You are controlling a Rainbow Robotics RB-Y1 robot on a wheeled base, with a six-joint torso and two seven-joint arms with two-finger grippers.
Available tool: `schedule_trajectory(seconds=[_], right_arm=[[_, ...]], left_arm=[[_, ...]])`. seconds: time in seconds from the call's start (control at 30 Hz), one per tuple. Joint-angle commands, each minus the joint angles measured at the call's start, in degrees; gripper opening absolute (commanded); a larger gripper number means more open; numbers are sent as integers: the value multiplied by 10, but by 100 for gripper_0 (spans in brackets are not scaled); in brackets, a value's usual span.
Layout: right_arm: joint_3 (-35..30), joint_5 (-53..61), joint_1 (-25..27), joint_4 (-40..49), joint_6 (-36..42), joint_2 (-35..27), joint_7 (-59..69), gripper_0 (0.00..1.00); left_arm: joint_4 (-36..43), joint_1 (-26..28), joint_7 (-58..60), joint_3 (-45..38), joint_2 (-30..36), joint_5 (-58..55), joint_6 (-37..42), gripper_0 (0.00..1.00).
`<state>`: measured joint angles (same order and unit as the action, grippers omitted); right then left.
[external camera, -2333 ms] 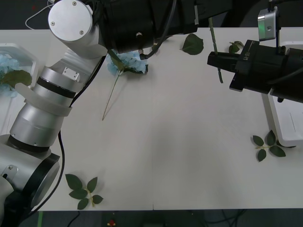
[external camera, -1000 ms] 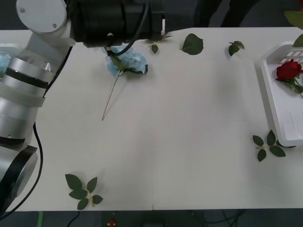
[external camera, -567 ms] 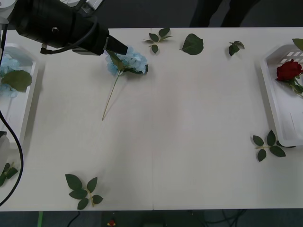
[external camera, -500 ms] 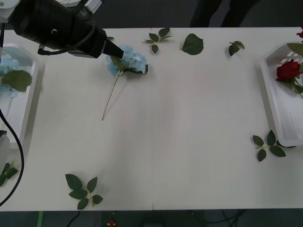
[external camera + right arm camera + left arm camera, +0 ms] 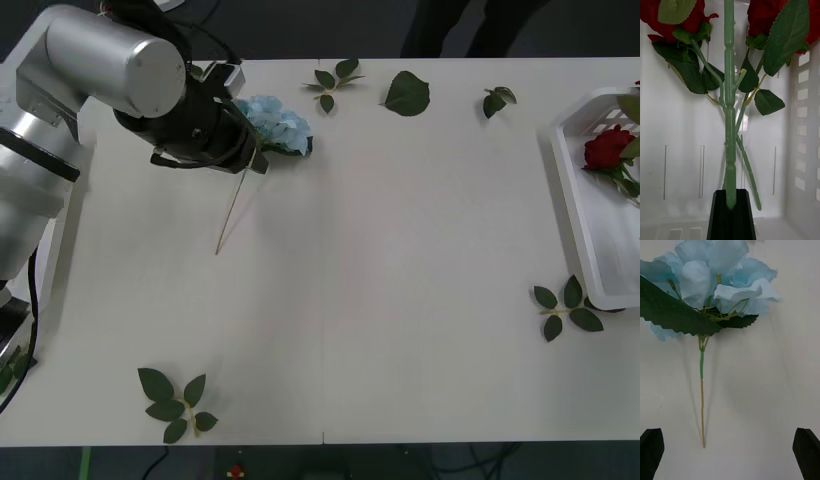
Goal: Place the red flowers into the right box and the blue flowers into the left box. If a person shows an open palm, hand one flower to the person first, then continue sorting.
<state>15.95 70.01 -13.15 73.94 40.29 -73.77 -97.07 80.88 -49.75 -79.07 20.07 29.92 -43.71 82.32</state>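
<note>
A blue flower (image 5: 278,124) lies on the white table at the back left, its thin stem (image 5: 232,208) pointing toward me. My left gripper (image 5: 250,158) hovers at its head and stands open (image 5: 729,455). The blue flower (image 5: 715,281) and its stem (image 5: 702,401) lie between and beyond the black fingers (image 5: 651,453). My right gripper (image 5: 731,215) is shut on the green stem (image 5: 729,112) of a red flower, held over the right box (image 5: 673,123). Red blooms (image 5: 762,13) show above another stem in that box. The right box (image 5: 578,215) holds a red flower (image 5: 610,148). My left arm hides the left box.
Loose leaf sprigs lie at the front left (image 5: 178,403), beside the right box (image 5: 565,308), and along the back edge (image 5: 335,75) (image 5: 407,93) (image 5: 496,98). The table's middle is bare white surface.
My left arm has swung down and its gripper now sits at the blue flower's head. My right arm, earlier over the table holding a stem, has moved off right over the box.
</note>
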Motion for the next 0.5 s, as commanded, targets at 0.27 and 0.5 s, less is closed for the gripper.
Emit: schedule_trajectory(seconds=[0.27, 0.5], right_arm=[[-9, -29, 1, -5, -20, 8, 20, 85], [-9, -28, 20, 6, -55, 8, 19, 100]], left_arm=[[-139, -46, -12, 88, -2, 49, -164, 100], [-193, -50, -14, 123, -22, 54, -252, 100]])
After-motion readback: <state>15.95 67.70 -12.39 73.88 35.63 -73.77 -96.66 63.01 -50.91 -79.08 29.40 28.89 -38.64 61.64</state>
